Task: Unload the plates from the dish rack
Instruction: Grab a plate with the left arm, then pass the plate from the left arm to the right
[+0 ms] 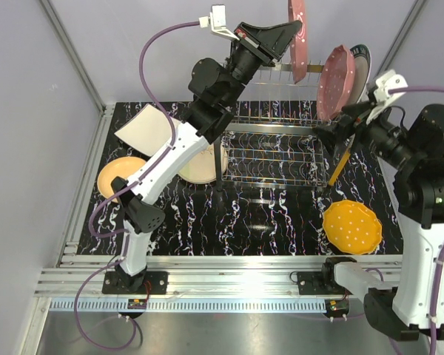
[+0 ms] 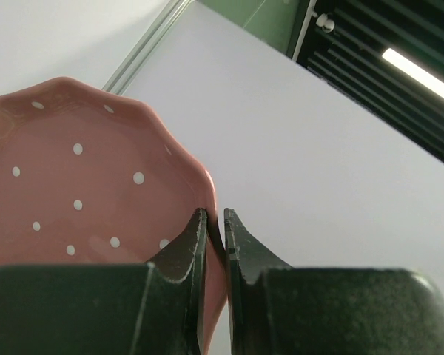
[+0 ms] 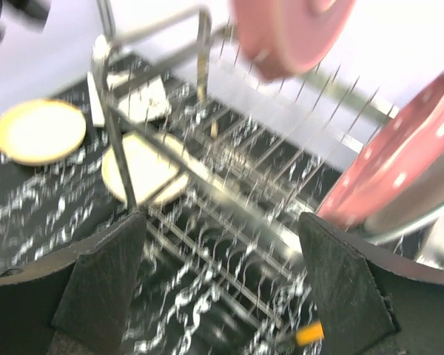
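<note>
My left gripper (image 1: 287,35) is shut on the rim of a pink polka-dotted plate (image 1: 297,38) and holds it on edge, high above the chrome wire dish rack (image 1: 274,151). The left wrist view shows the jaws (image 2: 214,223) pinching that plate's scalloped rim (image 2: 74,177). A second pink dotted plate (image 1: 337,80) and a white plate with a dark rim (image 1: 362,65) stand in the rack's upper right. My right gripper (image 1: 327,133) is open and empty beside them, over the rack (image 3: 229,192). In the blurred right wrist view its jaws (image 3: 222,288) are wide apart, with the racked pink plate (image 3: 399,170) at right.
On the table lie an orange dotted plate (image 1: 352,225) at front right, a white square plate (image 1: 144,126), a yellow-orange plate (image 1: 118,176) at left, and a cream plate (image 1: 200,164) beside the rack's left end. Enclosure walls stand close around.
</note>
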`<state>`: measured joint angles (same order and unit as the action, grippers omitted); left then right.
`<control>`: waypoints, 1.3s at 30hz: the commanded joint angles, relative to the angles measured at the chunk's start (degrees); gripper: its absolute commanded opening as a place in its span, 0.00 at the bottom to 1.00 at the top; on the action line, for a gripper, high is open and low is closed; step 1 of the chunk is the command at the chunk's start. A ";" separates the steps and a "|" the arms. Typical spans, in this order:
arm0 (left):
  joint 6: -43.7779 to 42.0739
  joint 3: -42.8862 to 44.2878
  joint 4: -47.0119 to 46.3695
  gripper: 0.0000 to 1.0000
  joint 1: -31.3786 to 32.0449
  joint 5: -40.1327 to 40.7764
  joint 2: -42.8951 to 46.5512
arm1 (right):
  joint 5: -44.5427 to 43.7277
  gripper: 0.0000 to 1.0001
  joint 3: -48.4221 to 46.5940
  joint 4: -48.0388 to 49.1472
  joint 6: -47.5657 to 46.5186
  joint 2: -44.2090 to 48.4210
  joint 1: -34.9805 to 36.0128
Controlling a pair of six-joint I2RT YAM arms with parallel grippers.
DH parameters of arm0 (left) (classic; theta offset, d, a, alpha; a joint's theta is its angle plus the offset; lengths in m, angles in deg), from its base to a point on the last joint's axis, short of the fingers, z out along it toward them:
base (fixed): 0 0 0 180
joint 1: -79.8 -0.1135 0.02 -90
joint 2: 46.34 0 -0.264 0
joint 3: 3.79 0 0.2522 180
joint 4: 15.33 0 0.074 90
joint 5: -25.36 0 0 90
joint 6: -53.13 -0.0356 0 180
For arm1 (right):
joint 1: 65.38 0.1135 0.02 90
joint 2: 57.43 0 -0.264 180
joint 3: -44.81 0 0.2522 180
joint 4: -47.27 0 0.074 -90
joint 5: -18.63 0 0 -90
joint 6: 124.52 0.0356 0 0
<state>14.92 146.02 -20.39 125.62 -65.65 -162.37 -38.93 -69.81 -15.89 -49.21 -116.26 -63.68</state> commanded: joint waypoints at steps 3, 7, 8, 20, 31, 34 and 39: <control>0.24 1.15 -12.46 0.00 1.02 4.97 6.60 | -0.89 0.91 -9.42 5.72 5.91 -6.46 -0.02; -0.37 1.06 -11.93 0.00 1.72 7.16 6.52 | -1.95 0.92 -11.90 7.57 5.04 -8.76 1.46; -0.64 1.06 -11.67 0.00 1.90 8.21 6.60 | -3.17 0.92 -12.08 7.83 4.60 -9.37 3.04; -1.87 0.53 -10.00 0.00 3.31 13.50 6.69 | -30.38 0.92 -6.29 13.71 -5.51 -9.99 24.75; 0.33 -2.97 -11.05 0.00 3.57 14.46 7.31 | -46.67 0.89 3.82 34.51 -5.78 -11.92 30.29; 1.73 -3.16 -10.97 0.00 3.57 14.38 6.87 | -51.76 0.85 4.80 40.94 -5.61 -14.82 31.09; 2.17 -5.35 -11.05 0.00 3.57 14.81 8.10 | -53.46 0.35 5.14 45.45 -6.13 -17.73 31.09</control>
<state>15.60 139.59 -18.76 128.81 -51.08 -160.47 -89.42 -64.91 20.72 -54.50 -133.48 -33.17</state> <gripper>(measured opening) 0.118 0.432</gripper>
